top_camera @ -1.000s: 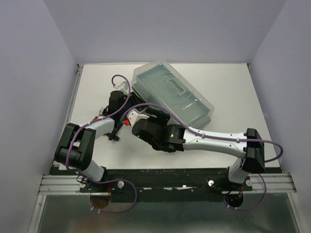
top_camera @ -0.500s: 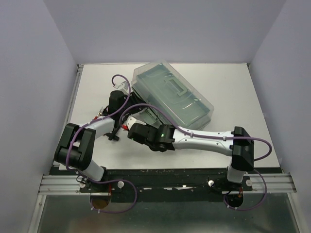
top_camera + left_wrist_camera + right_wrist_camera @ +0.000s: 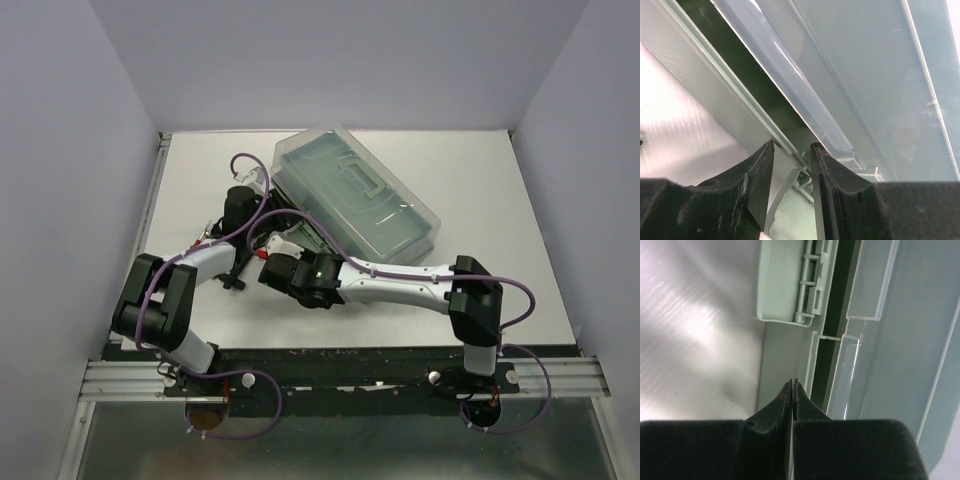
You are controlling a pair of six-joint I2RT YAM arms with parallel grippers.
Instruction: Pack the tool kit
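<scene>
**Item 1. The tool kit [image 3: 355, 195].** It lay on the far middle of the table [image 3: 500, 180], set diagonally, with one long side turned toward your arms. The translucent lid [image 3: 920, 315] was down over the green base. A dark slit showed between lid and base along that side. I judged the box lowered but not fastened.

**Item 2. Latch [image 3: 785, 290].** This green flap was hinged on the near wall of the box. In the right wrist view it hung outward off the wall, not snapped over the lid's edge, which fits the slit noted above.

**Item 3. Left gripper [image 3: 792, 150].** You had it at the left end of the near side, low against the box. The jaws stood part-way apart, astride the rim where base and lid meet, and a thin pale fitting lay in the gap. No pad [image 3: 762, 175] could be seen pressing on it. It was probably there to steady the box so that a push elsewhere would not slide it.

**Item 4. Right gripper [image 3: 792, 385].** You had it just beside the near wall, a little along from the latch. The jaws were together with nothing between them. Closed fingers make a narrow blunt tip, so I took this as readied for prodding the flap or the lid edge, not for picking anything up.

**Item 5. Loose tools.** Some showed on the table left of the box, by your left arm. Closing the box looked nearly done, with fastening the remaining step.
</scene>
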